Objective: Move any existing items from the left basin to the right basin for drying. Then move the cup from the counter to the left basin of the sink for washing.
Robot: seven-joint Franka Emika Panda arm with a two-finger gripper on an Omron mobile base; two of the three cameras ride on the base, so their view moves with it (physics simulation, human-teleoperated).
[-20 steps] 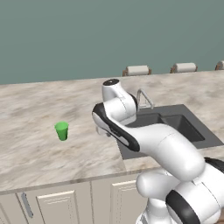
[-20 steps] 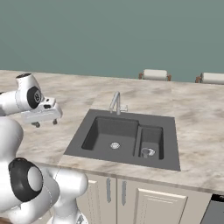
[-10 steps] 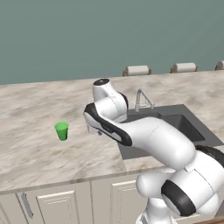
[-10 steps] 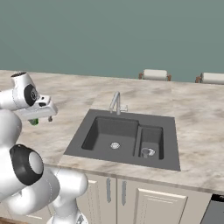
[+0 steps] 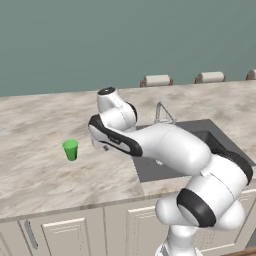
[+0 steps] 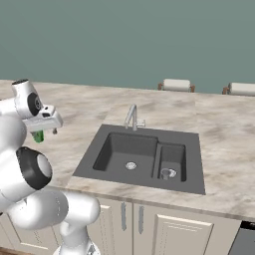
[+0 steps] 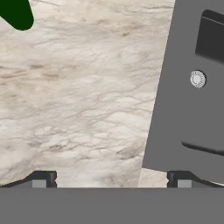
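Marbled beige-and-grey stone is running wall to wall under a plain teal wall, with the counter (image 5: 45,170) carrying everything that matters. Over it, the gripper (image 7: 111,178) is hanging with its jaws spread wide and nothing between them, looking down at bare stone beside the sink (image 6: 191,164). Compared with a second ago, the arm is reaching further out over the worktop, away from the sink and closer to the cup (image 5: 71,149), while the jaws are staying fully apart. That suggests the first half of the task is finished: a small pale loop (image 6: 168,173) is lying in the right basin (image 6: 173,160), and the left basin (image 6: 124,152) is showing nothing but its drain ring (image 6: 130,165). I judge the cup pickup is now beginning. The cup is standing upright on the counter, well apart from the sink, its long axis vertical and its wider rim pointing up. From the hand camera it is sitting at the upper left corner as a dark green shape (image 7: 16,14), so the hand is not yet centred over it.
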